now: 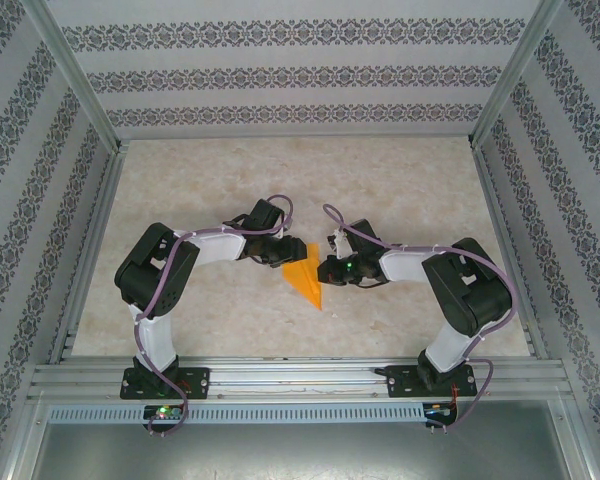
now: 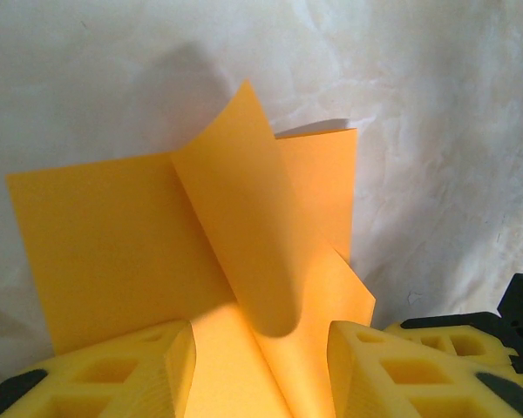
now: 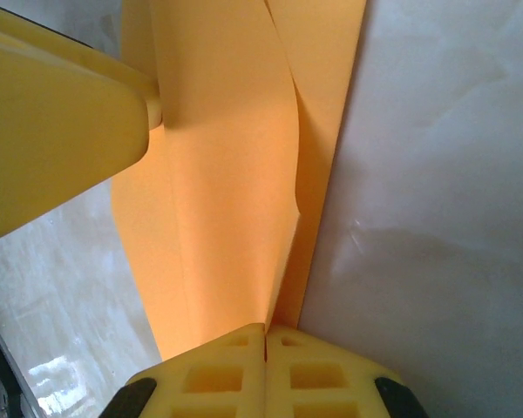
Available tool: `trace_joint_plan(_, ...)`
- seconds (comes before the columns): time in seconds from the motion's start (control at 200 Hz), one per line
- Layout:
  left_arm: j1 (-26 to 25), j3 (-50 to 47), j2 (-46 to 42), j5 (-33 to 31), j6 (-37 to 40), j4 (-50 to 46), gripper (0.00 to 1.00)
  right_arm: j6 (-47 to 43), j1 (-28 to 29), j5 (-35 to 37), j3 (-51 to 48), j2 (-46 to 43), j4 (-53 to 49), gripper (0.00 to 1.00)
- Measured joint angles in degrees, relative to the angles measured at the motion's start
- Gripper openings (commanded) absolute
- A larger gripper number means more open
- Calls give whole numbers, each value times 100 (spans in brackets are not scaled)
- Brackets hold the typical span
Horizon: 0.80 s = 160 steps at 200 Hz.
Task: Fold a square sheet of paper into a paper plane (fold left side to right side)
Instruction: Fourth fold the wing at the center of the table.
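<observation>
Right gripper [image 3: 266,338] has its jaws pressed together, apparently nipping the near edge of the orange sheet [image 1: 305,278], likely to anchor it on the table [image 1: 230,180] midway between both arms. Left gripper [image 2: 261,353] stands with jaws apart astride the sheet, a loose flap curling up between them, probably placed to carry that flap across.

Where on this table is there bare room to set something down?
Bare: the far table up to the back wall, and the near strip along the aluminium rail. Crowded: the middle, where left gripper and right gripper meet at the folded orange paper.
</observation>
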Motion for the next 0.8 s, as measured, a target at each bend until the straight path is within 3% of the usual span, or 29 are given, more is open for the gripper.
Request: trace_joint_plan(0.799,0,7,-142,9,7,-131,53,-22,-7,-79,66,133,-11,0)
